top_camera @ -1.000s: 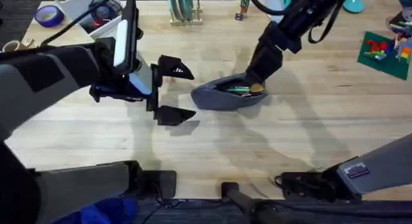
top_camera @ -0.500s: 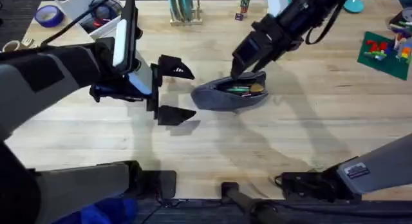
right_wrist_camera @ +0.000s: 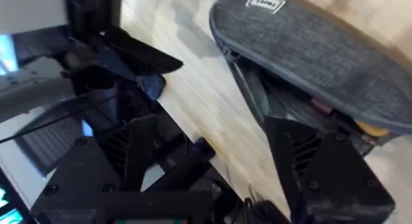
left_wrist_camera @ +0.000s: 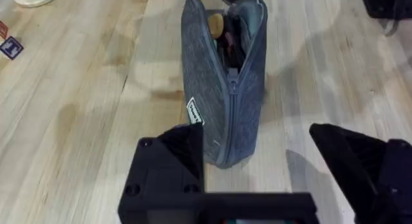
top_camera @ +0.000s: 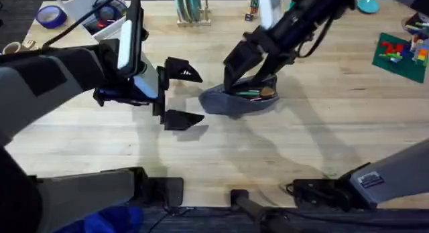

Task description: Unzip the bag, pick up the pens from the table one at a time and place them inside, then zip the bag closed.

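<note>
Overhead: my right claw (top_camera: 242,75) has slid toward the left end of the bag (top_camera: 240,99). A second ago it hung above the bag's right end; now it hangs open just above the open slit with nothing between the fingers. I read that as the arm shifting along the bag. Pens (top_camera: 251,94) show as green and dark sticks in the gap, with a yellowish bit at the right end. I see no loose pens on the counter (top_camera: 281,159) near either claw, so my guess is that zipping comes next. The left claw (top_camera: 175,94) has not shifted in that second: spread wide, empty, parked just to the bag's left, its opening facing the near end.

Left wrist: the bag (left_wrist_camera: 224,82) stands straight ahead of the left claw (left_wrist_camera: 270,166), its closed end reaching between the two fingers, though I cannot tell whether it touches either. The zipper pull (left_wrist_camera: 232,76) sits partway along the bag, teeth shut on the claw's side, open beyond it, contents showing there.

Right wrist: the bag (right_wrist_camera: 309,50) lies just past the right claw (right_wrist_camera: 212,150), mouth gaping toward it. Fingers apart, holding nothing. The left claw (right_wrist_camera: 129,56) is visible beyond, near the bag's labelled end.
</note>
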`<action>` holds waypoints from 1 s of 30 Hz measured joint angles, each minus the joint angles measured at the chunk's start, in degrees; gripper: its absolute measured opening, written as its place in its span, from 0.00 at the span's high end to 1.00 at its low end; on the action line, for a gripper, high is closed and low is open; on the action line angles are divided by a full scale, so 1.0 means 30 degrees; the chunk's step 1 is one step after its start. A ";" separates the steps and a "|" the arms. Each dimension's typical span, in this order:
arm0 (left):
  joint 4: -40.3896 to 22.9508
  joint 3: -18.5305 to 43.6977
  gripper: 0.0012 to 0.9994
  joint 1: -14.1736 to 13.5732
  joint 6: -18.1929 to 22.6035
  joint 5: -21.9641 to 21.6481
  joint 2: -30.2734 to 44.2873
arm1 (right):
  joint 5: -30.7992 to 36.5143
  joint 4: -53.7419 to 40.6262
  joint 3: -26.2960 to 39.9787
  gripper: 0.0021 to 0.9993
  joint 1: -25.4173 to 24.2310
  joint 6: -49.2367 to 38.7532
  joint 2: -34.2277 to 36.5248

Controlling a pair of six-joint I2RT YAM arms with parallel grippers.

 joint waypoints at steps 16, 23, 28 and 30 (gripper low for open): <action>0.0000 0.0000 0.00 0.0000 0.0000 0.0000 0.0007 | 0.3241 -0.0670 -0.0526 0.00 0.1754 0.2818 -0.2712; -0.0001 0.0000 0.00 0.0000 0.0000 0.0007 0.0007 | 0.3737 0.1226 -0.4415 0.00 0.1834 0.4097 -0.5460; 0.0000 0.0000 0.00 0.0000 0.0000 0.0007 0.0005 | 0.3874 0.3118 -0.6963 0.00 0.1739 0.5222 -0.8109; 0.0000 0.0000 0.00 0.0000 0.0000 0.0007 0.0007 | 0.3874 0.3767 -0.7887 0.00 0.1525 0.5636 -0.9038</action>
